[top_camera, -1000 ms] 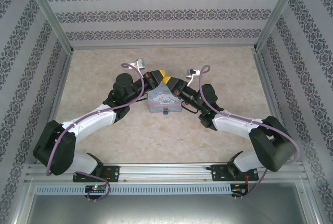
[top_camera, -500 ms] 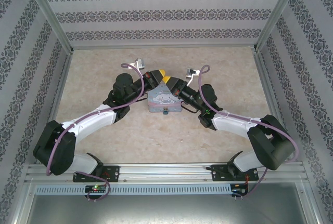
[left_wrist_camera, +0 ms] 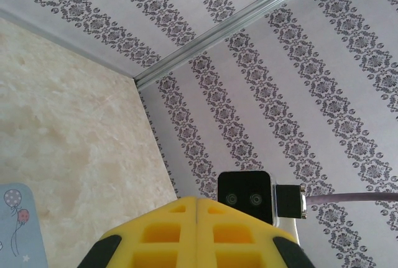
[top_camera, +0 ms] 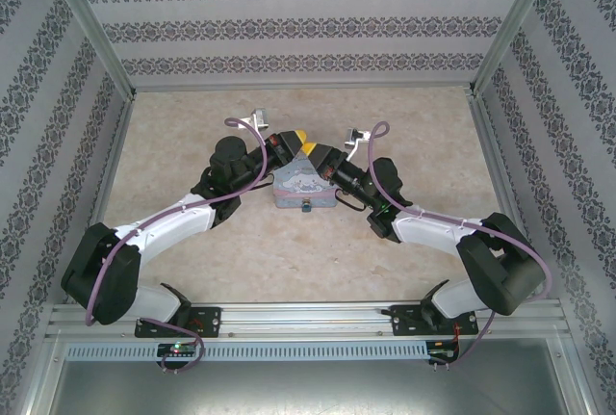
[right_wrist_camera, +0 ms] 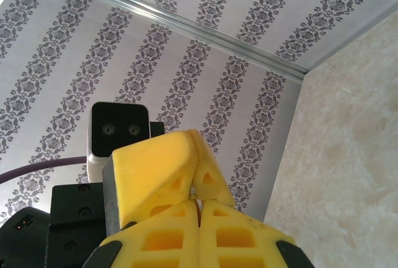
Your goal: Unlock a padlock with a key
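Marbled beige table point(top_camera: 404, 271), patterned walls all round. Left gripper point(top_camera: 299, 136) and right gripper point(top_camera: 311, 148) each have their yellow fingers pressed flat together. Their tips meet above the far edge of the light-blue tin point(top_camera: 303, 187) near table centre. Padlock point(top_camera: 304, 207), small and dark, sits against the tin's near edge.

A light-blue rectangular cartoon tin point(top_camera: 304, 187) lies on the beige marbled bench point(top_camera: 289, 271), enclosed by grey damask-striped walls point(top_camera: 308, 20)
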### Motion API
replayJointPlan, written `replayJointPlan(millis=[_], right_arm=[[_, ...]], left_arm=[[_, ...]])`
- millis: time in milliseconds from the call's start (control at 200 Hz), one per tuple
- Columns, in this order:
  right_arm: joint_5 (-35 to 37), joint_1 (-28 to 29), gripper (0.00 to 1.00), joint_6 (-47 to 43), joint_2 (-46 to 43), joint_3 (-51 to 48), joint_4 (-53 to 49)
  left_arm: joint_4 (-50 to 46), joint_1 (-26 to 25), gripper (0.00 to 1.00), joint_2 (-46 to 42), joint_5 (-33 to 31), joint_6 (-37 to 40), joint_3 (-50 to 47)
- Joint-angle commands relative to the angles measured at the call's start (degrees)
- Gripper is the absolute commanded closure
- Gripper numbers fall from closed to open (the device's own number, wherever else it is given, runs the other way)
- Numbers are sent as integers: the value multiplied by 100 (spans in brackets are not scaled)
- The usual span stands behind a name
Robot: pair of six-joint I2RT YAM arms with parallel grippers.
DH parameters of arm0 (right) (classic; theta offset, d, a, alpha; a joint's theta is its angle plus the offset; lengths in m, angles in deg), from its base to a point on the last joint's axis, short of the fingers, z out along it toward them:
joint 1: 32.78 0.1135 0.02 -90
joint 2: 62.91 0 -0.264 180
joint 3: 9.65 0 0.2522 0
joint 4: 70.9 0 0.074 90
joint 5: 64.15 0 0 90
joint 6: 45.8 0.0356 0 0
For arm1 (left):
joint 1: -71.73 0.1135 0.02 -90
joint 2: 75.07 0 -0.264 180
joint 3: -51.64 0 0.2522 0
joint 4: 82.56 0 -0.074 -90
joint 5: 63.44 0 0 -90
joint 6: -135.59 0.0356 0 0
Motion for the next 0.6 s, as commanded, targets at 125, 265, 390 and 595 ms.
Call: replayJointPlan(millis=[125,265,390,595], right_arm=[[-75,-140,100,48,-6,-210,176],[-88,-162,100,55,-34,-268,176],[-143,-184,100,58,-42,-290,152],[-296,-193,100,22,-105,-325,75]], left_arm=[[-1,-22,74,-231,-333,-90,-62],[-96,-25,57,-299,-408,-65,-48],[-231,-15,51,-296,-376,-13,-10],[-684,-5,47,-252,-64,216,196]])
